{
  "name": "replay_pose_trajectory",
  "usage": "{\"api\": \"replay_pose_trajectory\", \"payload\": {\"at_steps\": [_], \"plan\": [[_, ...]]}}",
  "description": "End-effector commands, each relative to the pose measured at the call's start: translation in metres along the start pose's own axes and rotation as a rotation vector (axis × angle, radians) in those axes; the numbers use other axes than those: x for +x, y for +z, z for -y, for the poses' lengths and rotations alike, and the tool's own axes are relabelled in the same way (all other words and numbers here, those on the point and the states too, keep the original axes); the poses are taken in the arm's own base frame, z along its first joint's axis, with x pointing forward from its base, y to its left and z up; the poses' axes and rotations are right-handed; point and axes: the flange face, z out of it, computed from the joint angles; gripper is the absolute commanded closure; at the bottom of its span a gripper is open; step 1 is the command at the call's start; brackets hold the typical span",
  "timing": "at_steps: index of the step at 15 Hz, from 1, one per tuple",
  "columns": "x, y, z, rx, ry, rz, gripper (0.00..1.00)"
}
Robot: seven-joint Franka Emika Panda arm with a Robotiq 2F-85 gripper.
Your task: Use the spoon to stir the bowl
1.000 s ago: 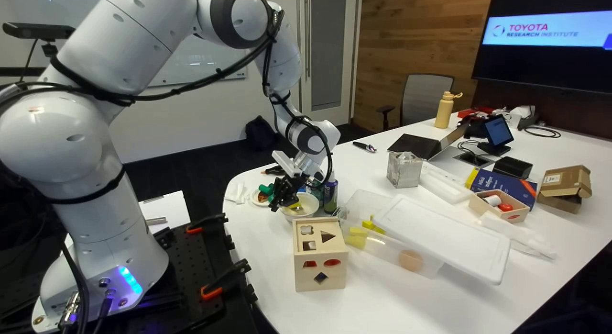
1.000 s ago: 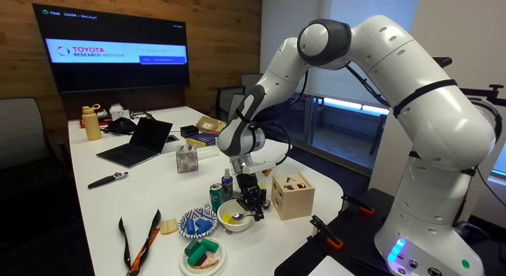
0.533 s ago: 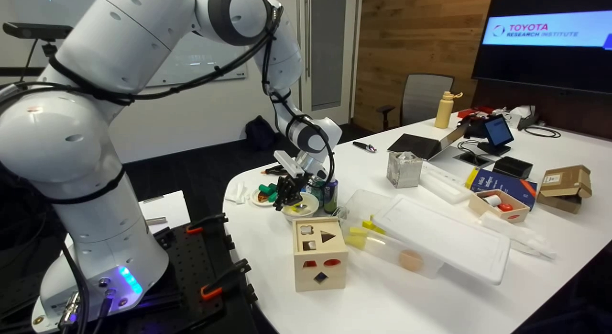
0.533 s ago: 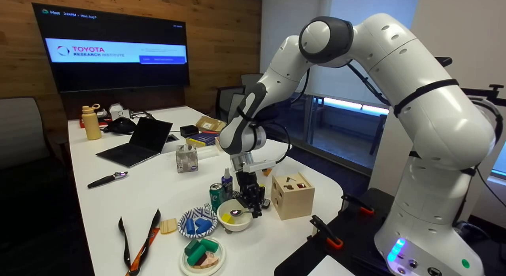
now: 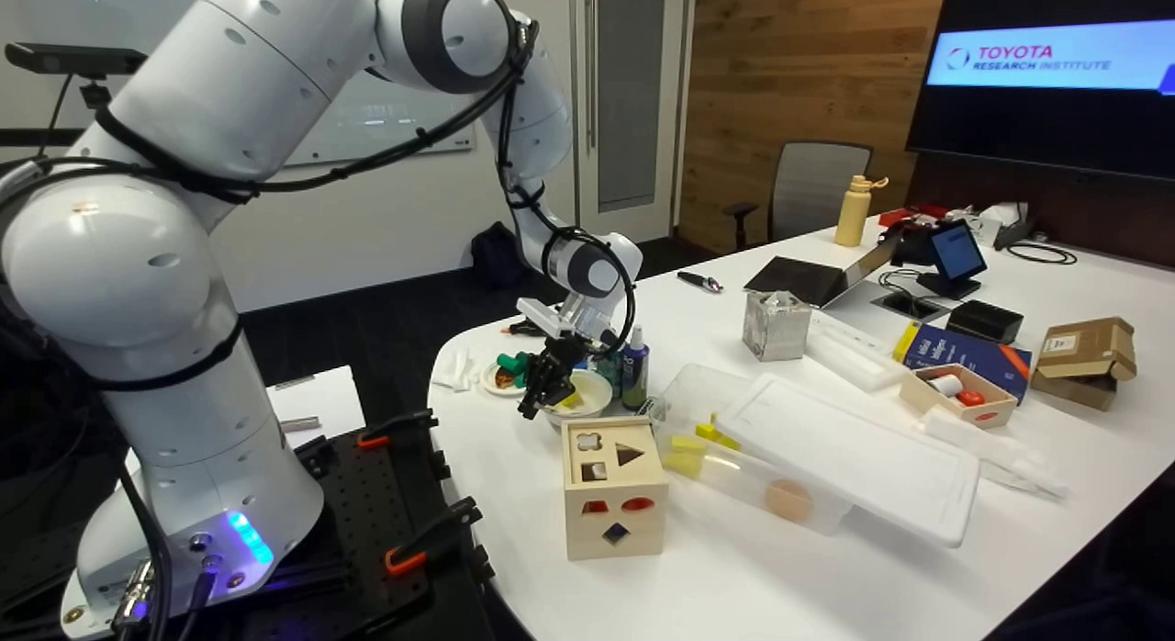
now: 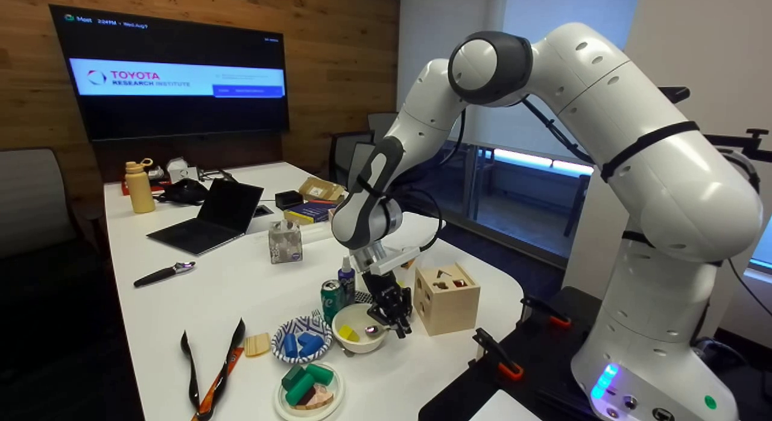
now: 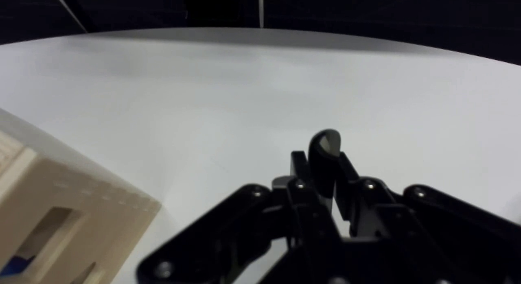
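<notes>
My gripper (image 6: pixel 403 332) is shut on the spoon (image 6: pixel 373 331); it also shows in an exterior view (image 5: pixel 532 408) and the wrist view (image 7: pixel 321 170). The spoon's dark handle end (image 7: pixel 329 142) sticks up between the fingertips in the wrist view. Its shiny head is inside the pale round bowl (image 6: pixel 362 314), near the rim on the gripper's side. The bowl also shows in an exterior view (image 5: pixel 598 395), partly behind the gripper. A yellow block (image 6: pixel 348 333) lies in the bowl, apart from the spoon head. The bowl is out of the wrist view.
A wooden cube toy (image 6: pixel 447 303) stands close beside the gripper; it also shows in the wrist view (image 7: pixel 110 219). A green can (image 6: pixel 331 300) and spray bottle (image 6: pixel 346 282) stand behind the bowl. A patterned bowl (image 6: pixel 301 322) and a plate (image 6: pixel 280 403) with blocks are nearby.
The gripper and spoon first shift slightly away from the robot's base, then back toward it. The spoon head shifts slightly in the bowl toward the gripper's side. The bowl and can shift very slightly.
</notes>
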Motion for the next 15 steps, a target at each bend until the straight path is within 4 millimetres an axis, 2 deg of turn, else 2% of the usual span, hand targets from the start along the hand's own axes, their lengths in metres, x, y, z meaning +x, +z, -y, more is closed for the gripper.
{"api": "replay_pose_trajectory", "payload": {"at_steps": [1,8,15], "plan": [[0.003,-0.003,0.005,0.041,-0.075,0.012,0.95],[0.000,-0.009,0.000,0.173,-0.243,-0.022,0.95],[-0.007,-0.018,-0.010,0.173,-0.241,-0.129,0.95]]}}
